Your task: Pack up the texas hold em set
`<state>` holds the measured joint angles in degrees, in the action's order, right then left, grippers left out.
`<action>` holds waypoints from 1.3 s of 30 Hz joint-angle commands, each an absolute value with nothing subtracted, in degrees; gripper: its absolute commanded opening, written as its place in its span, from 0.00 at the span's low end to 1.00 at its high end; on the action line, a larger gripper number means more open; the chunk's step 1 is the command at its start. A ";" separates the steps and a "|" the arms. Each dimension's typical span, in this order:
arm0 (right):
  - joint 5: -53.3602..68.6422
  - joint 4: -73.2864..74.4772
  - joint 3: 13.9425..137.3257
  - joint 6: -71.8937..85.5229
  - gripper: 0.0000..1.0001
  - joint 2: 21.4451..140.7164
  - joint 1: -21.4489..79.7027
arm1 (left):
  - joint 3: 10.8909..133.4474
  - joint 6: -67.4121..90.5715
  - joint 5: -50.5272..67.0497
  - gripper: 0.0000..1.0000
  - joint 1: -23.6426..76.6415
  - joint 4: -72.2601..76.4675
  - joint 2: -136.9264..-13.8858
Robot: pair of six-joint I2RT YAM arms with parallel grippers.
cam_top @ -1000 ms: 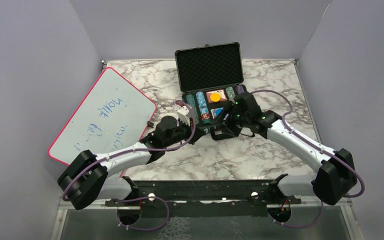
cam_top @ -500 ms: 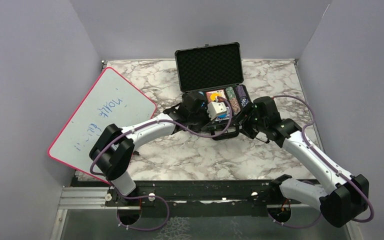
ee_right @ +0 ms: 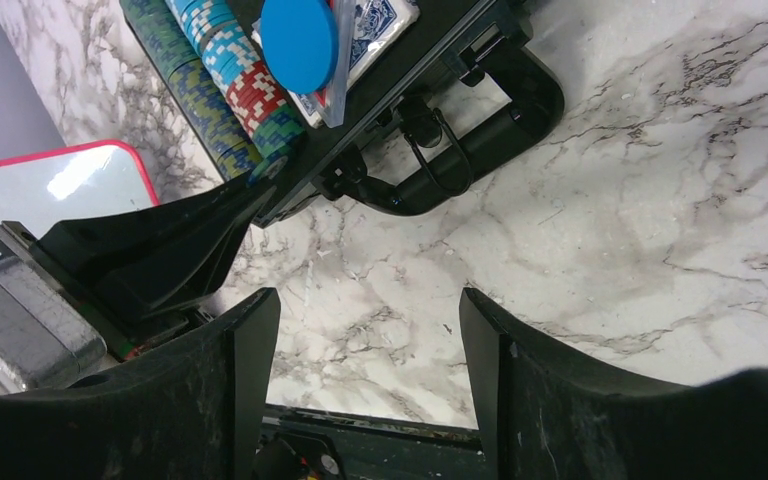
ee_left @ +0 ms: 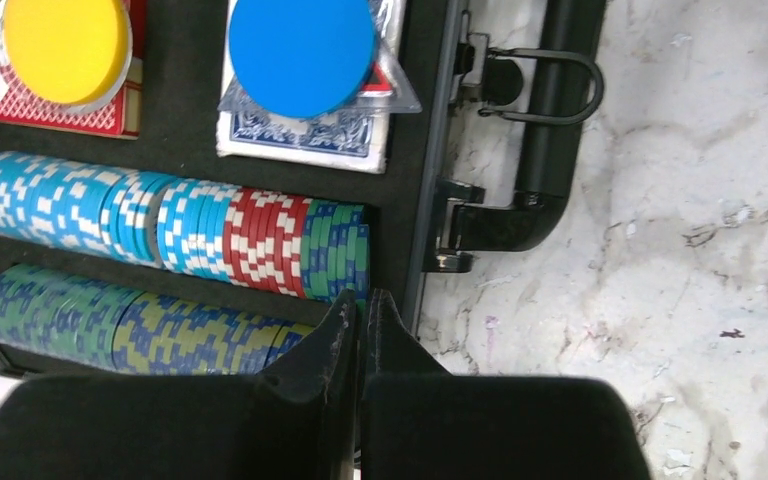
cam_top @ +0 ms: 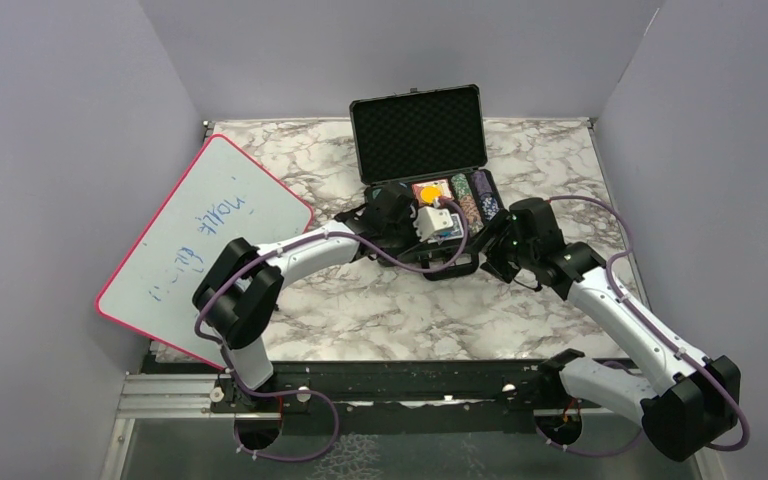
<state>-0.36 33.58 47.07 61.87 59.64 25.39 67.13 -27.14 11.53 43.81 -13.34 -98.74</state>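
The black briefcase [cam_top: 418, 135] stands open at the back middle, foam lid up. Its tray holds rows of multicoloured poker chips [ee_left: 160, 225], a red deck [ee_left: 110, 112] under a yellow button [ee_left: 60, 45], and a blue deck [ee_left: 300, 140] under a blue button [ee_left: 302, 40]. My left gripper [ee_left: 360, 302] is shut on a chip, its tips just above the green chips at the tray's front edge; it also shows in the top view [cam_top: 398, 243]. My right gripper [ee_right: 365, 330] is open and empty over the marble, in front of the case handle [ee_right: 460, 150], near the case's front right [cam_top: 495, 260].
A red-edged whiteboard [cam_top: 205, 235] lies tilted at the left of the marble table [cam_top: 430, 310]. Grey walls enclose three sides. The left arm's fingers [ee_right: 160, 250] cross the right wrist view beside the case's front corner.
My left arm has come down over the chip rows. My right arm has pulled back from the case to the right.
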 commanded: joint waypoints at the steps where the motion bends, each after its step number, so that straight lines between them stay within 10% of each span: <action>1: -0.43 34.04 46.75 61.28 0.68 59.33 24.96 | 68.43 -28.53 6.60 0.00 42.56 -11.38 -99.60; 8: 0.00 33.75 46.59 60.78 0.68 60.03 24.96 | 69.14 -29.11 5.45 0.02 42.28 -10.56 -100.86; 18: -0.13 33.92 46.90 60.56 0.68 60.30 24.96 | 71.58 -26.41 8.33 0.46 41.98 -13.95 -98.59; 28: -1.64 34.39 46.21 60.05 0.68 58.99 24.96 | 73.50 -10.28 9.81 0.53 30.95 -6.46 -92.72; 39: -0.99 33.93 45.84 59.96 0.68 58.13 24.96 | 97.32 12.02 -0.39 0.52 19.24 -11.71 -113.43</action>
